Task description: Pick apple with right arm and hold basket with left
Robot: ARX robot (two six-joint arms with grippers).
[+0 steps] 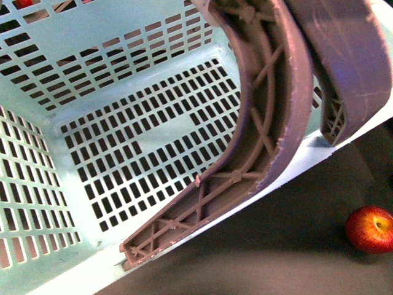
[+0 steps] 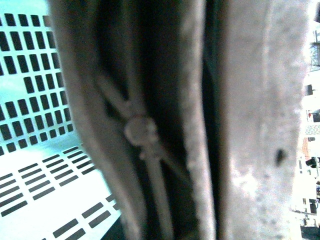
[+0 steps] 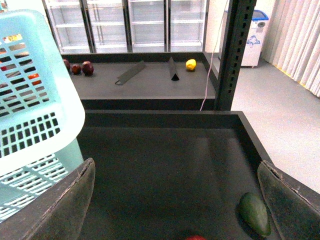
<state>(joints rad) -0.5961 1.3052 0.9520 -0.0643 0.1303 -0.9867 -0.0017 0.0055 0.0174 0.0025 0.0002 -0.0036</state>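
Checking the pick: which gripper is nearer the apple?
Right. The right gripper hangs open over the bin with the apple; the left gripper, unseen, is against the basket handles.

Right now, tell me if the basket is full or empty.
Empty where visible: the floor of the basket is bare, and the apple lies outside on the dark surface. The handles hide part of it.

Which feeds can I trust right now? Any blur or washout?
Front view: sharp, the apple clear; left wrist view: basket handle too close, blurred, the basket wall washed out; right wrist view: sharp, evenly lit.
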